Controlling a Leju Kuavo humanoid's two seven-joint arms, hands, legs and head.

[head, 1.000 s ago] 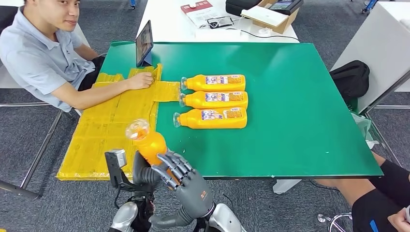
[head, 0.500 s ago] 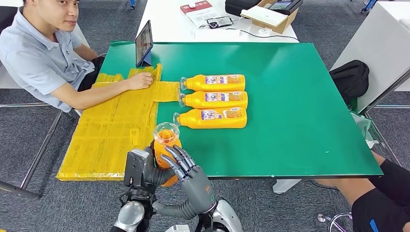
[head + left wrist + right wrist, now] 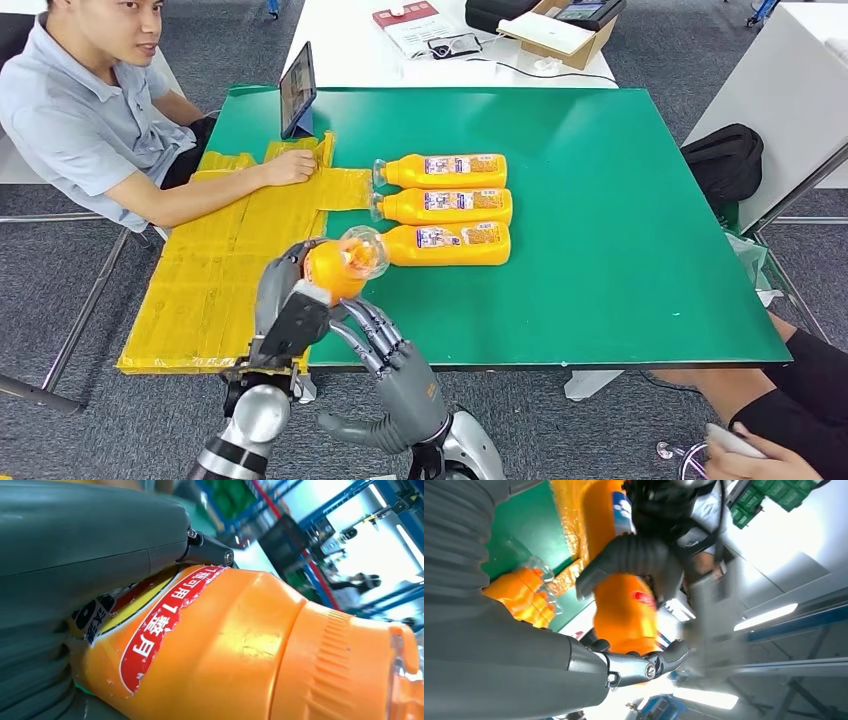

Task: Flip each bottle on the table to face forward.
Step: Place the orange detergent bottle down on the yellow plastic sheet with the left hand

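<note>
fourth bottle in hand, above the near-left part of the desk

left hand [image 3: 290, 305] grips the held bottle [image 3: 335, 268] round its body, fingers clamped on it; cap end tilted toward the row. wrist view confirms: a finger pressed on the orange body beside the red label

right hand [image 3: 385, 352] hangs just beside and below, over the near edge, fingers apart and holding nothing

three bottles [image 3: 445, 208] lie side by side near the middle of the green desk [image 3: 600, 280], caps toward the left edge, labels up. held one is just short of the nearest of them, cap seeming to overlap that bottle's cap in the head view; whether they touch, cannot tell

yellow mat [image 3: 215, 280] covers the left edge; a person's hand [image 3: 290, 167] rests on it near the far-left corner, tablet [image 3: 298, 90] propped behind

risks, as judged:
- cap end swinging into the nearest bottle's cap and rolling the row out of line
- smooth round body twisting in the grip, so the label ends up face down
- released too near the near edge, it could roll off
- right hand's spread fingers in the way when lowering
</note>
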